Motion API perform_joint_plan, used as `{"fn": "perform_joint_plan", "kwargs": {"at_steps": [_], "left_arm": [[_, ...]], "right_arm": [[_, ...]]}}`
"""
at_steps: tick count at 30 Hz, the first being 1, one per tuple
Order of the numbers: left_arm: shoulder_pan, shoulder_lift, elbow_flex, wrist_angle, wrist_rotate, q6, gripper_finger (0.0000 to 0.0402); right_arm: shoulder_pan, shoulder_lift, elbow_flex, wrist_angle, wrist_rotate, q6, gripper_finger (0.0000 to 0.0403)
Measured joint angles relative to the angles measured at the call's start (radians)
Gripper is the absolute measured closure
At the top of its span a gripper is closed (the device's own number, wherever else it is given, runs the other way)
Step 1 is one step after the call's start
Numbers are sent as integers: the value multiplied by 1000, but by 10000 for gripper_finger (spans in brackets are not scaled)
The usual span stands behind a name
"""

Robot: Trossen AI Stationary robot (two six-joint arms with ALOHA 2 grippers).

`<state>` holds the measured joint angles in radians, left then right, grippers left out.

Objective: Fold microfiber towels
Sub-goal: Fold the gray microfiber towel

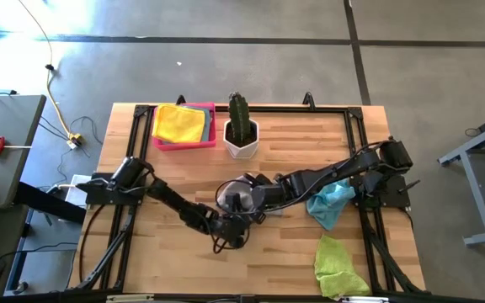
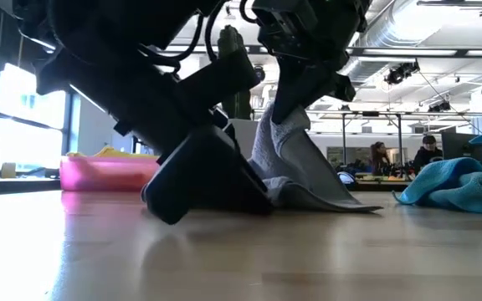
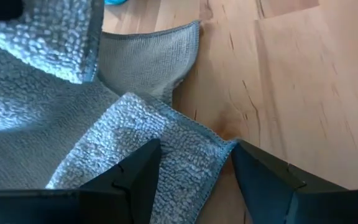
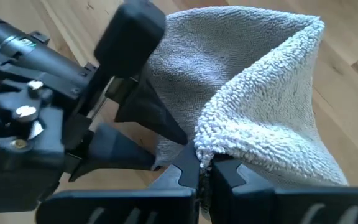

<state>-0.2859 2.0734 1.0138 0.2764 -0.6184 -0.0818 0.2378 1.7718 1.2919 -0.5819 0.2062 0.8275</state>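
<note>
While the grey towel (image 1: 244, 192) lies in the middle of the desk (image 1: 183, 261), I work on it with both arms at the same time. My right tool (image 4: 205, 167) is closed on a fold of this towel and holds it up, so in the low view the cloth rises like a small tent above the wood. I judge that this lift is there to hold the towel up, so that my left tool can take a corner of it.

My left tool (image 3: 194, 171) stands wide, low over the desk, with a corner of the same towel between its two fingers (image 3: 132, 177). It does not grip yet, as far as I can see. I think it closes there to take this corner, so that both tools can hold the towel.

At the right of the high view, a light blue towel (image 1: 331, 202) lies crumpled near the right arm, and a lime green towel (image 1: 337, 263) lies below it, both not yet folded. In the upper left, the pink tray (image 1: 209, 140) carries a yellow towel (image 1: 179, 124), beside a cactus pot (image 1: 242, 139).
</note>
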Motion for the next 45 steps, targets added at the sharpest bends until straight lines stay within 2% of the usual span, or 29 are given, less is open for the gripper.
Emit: {"fn": "perform_joint_plan", "kwargs": {"at_steps": [4, 11, 13, 20, 23, 28, 33, 38, 40, 45], "left_arm": [[-6, 0, 0, -1, 21, -12, 248], [-57, 0, -2, -21, -29, -15, 375], [-69, -5, -3, -29, -30, -37, 394], [-124, -115, -3, -131, -19, -147, 399], [-148, -172, -3, -210, -13, -203, 400], [-174, -243, -3, -300, 42, -326, 401], [-180, -295, -3, -343, 48, -413, 401], [-180, -359, -3, -343, 112, -416, 401], [-180, -397, -3, -352, 115, -416, 401], [-180, -498, -3, -380, 114, -413, 401]], "right_arm": [[1, 0, 0, -16, 0, -26, 403], [2, 0, 0, -29, 0, -92, 403], [6, 0, 0, -39, 1, -134, 403], [65, 0, 1, -112, 0, -308, 401], [103, 0, 1, -112, -46, -402, 385], [155, 0, 1, -115, -70, -480, 310], [199, -1, 3, -173, -54, -537, 229], [221, -1, 3, -287, -32, -530, 200], [230, -1, 3, -228, 0, -532, 199], [260, -1, 3, 60, 115, -616, 199]]}}
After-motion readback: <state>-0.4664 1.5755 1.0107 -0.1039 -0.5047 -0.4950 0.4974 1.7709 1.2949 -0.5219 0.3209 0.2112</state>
